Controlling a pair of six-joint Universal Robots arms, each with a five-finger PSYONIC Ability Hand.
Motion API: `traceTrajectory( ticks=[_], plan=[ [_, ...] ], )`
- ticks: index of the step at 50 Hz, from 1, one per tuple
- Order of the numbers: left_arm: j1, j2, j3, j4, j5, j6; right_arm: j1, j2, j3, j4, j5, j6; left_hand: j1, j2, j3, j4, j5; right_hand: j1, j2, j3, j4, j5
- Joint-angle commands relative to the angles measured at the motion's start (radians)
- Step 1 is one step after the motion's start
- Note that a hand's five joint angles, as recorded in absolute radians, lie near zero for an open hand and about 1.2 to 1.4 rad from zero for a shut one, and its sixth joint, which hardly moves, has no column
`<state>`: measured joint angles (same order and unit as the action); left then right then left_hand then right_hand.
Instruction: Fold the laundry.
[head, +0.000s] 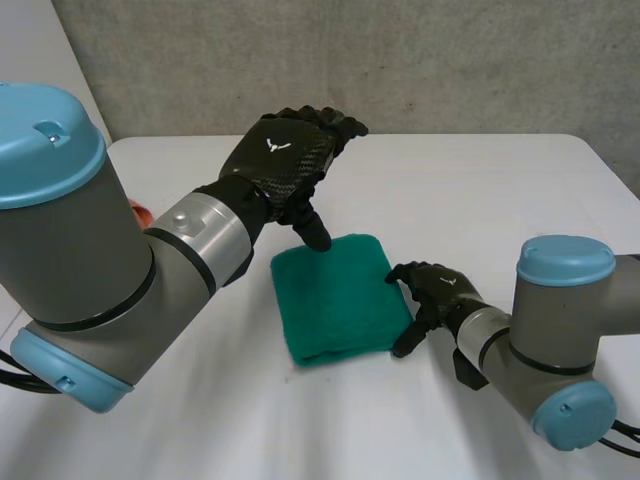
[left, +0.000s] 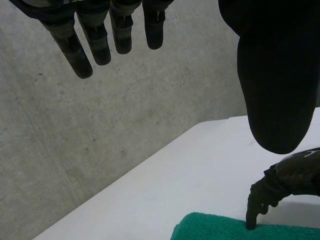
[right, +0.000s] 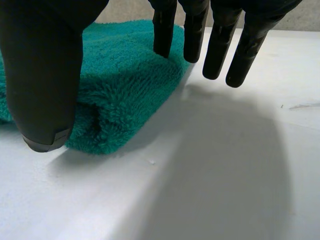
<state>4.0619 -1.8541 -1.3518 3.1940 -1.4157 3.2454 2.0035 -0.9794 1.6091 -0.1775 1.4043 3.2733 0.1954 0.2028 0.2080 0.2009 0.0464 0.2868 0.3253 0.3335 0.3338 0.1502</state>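
Head view: the green towel (head: 335, 295) lies folded into a thick pad on the table (head: 480, 190). My left hand (head: 285, 155) hangs released above its corner, and my right hand (head: 430, 290) sits at its edge.

Left wrist view: the fingers are straight and grasp nothing, with the towel below the thumb.

Right wrist view: the fingers are straight and unclenched. The fingertips touch the towel and the thumb is beside the fold, I'd judge to steady it.
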Motion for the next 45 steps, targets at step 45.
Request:
traceTrajectory(
  ticks=[45],
  plan=[
    [0.028,-0.008,0.000,-0.002,-0.017,0.002,-0.268,0.534,-1.059,0.216,-0.107,-0.287,-0.021,-0.028,-0.033,-0.026,-0.046,1.109,1.071,1.063,1.062,1.072]
  ],
)
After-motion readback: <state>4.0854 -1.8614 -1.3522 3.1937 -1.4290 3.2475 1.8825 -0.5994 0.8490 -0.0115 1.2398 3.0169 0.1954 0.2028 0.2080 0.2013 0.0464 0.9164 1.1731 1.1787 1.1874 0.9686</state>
